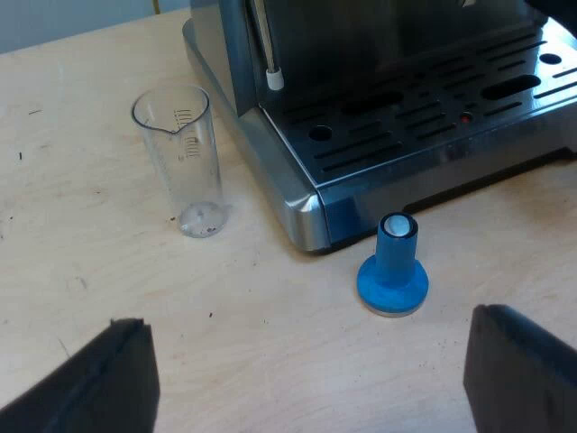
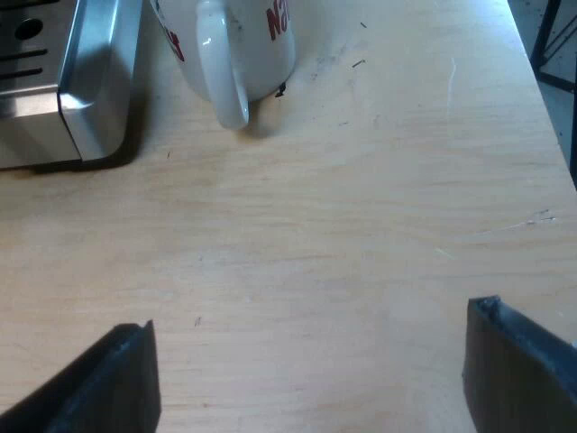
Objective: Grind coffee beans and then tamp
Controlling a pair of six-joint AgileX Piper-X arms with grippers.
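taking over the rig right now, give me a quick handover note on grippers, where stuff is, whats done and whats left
Left gripper: open, holding nothing, hovering over the table short of the blue tamper.
Right gripper: open, holding nothing, over bare table near the mug.
Blue tamper stands upright on the table at the corner of the espresso machine, by its drip tray.
Measuring glass stands upright beside the machine, apart from it, with only specks at its bottom.
Done: nothing that shows; the tamper is untouched.
Left: probably the whole job, grinding and then tamping.

left tool and right tool have blocky matte black fingers.
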